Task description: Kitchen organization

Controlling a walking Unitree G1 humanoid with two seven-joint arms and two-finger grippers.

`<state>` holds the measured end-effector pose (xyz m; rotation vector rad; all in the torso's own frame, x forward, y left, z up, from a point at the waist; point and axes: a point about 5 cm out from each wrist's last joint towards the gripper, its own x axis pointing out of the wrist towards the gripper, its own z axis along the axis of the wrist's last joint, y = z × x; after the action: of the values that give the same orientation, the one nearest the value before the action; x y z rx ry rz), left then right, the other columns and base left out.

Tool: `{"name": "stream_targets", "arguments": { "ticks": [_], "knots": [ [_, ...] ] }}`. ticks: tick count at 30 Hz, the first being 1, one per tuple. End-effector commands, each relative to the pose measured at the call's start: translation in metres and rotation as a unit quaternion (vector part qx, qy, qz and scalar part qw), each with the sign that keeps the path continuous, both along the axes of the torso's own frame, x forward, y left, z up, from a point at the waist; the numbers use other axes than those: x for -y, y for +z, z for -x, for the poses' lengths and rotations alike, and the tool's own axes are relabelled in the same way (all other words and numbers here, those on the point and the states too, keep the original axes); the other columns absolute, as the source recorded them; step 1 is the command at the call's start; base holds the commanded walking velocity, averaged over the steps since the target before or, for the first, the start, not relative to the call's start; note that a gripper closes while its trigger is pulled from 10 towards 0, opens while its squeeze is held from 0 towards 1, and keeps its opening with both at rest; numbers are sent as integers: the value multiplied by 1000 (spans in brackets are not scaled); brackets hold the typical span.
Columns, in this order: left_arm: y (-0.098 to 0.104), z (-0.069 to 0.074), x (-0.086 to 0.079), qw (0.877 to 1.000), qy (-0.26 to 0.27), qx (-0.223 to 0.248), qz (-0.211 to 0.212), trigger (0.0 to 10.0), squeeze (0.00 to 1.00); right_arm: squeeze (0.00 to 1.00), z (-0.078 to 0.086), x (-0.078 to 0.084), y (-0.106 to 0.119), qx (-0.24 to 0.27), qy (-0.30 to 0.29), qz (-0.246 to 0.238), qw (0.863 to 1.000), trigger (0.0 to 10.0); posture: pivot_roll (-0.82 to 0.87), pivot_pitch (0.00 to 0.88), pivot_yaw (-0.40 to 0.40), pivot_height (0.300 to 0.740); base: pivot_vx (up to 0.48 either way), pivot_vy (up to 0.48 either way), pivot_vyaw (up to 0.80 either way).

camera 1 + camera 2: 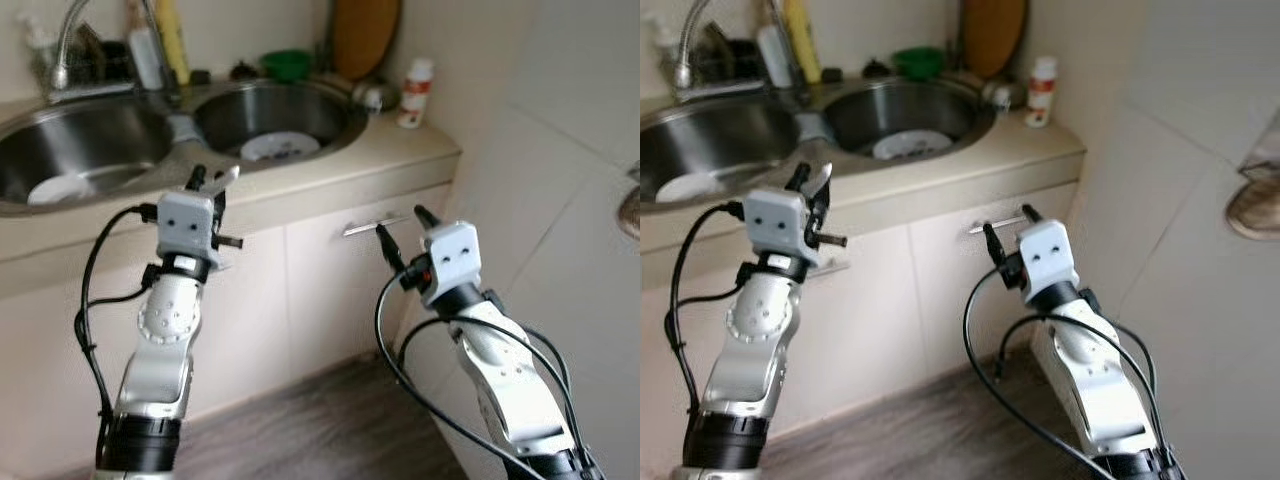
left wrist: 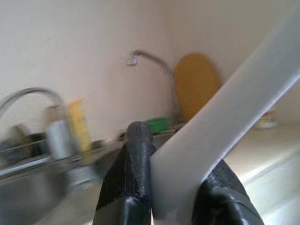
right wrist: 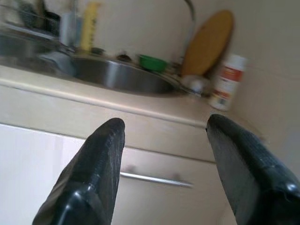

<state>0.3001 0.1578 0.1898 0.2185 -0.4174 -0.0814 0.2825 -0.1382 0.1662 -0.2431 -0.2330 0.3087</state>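
My left gripper [image 1: 207,181] is raised at the front edge of the counter [image 1: 400,160], shut on a flat white strip-like utensil [image 2: 225,122] that sticks up and to the right from its fingers [image 2: 133,164]. What the utensil is I cannot tell. My right gripper [image 1: 400,222] stands open and empty in front of the cabinet door, close to its metal bar handle [image 1: 362,227]. A double steel sink [image 1: 250,110] lies behind, with a white plate [image 1: 280,147] in the right basin and another plate [image 1: 60,188] in the left.
Behind the sink stand a faucet [image 1: 70,40], a yellow bottle [image 1: 172,40], a green bowl [image 1: 287,63] and a wooden cutting board [image 1: 365,35]. A white bottle with a red label [image 1: 415,92] sits at the counter's right end. A tiled wall closes the right side.
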Motion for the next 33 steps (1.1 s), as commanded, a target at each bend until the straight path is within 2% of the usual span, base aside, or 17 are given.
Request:
{"name": "stream_targets", "arguments": {
  "ticks": [1,5,8,12,15,16,18,28,33],
  "knots": [
    [9,0,-2,1000,0,19,-4,10000,0,0,-2,0,5,8,4,-5,1000,10000,24,0,-32,740,289,0,0],
    [10,-1,0,1000,-2,21,-4,10000,0,0,-4,-2,7,16,7,14,1000,10000,23,0,-33,740,289,0,478],
    [10,-1,1,1000,-4,22,-3,10000,0,0,-4,-2,7,11,7,-6,1000,10000,22,0,-34,740,286,0,800],
    [10,-1,2,1000,-6,22,-3,10000,0,0,-4,-2,8,13,8,-7,1000,10000,22,0,-34,740,289,0,542],
    [10,-2,2,1000,-7,22,-2,10000,0,0,-4,-4,7,17,10,16,1000,10000,22,0,-34,740,286,0,677],
    [11,-2,3,1000,-9,22,-2,10000,0,0,-4,-3,7,14,6,-2,1000,10000,22,0,-34,740,289,0,800],
    [11,-2,3,1000,-10,22,-2,10000,0,0,-4,-2,8,17,6,-7,1000,10000,22,0,-34,740,285,0,800],
    [13,-3,5,1000,-14,26,-2,10000,0,0,-6,0,9,14,-2,-19,1000,10000,17,0,-32,740,257,0,0],
    [14,-3,7,999,-17,29,-3,10000,0,0,-6,0,9,15,-3,-20,1000,10000,16,0,-30,740,48,0,0]
  ]
}}
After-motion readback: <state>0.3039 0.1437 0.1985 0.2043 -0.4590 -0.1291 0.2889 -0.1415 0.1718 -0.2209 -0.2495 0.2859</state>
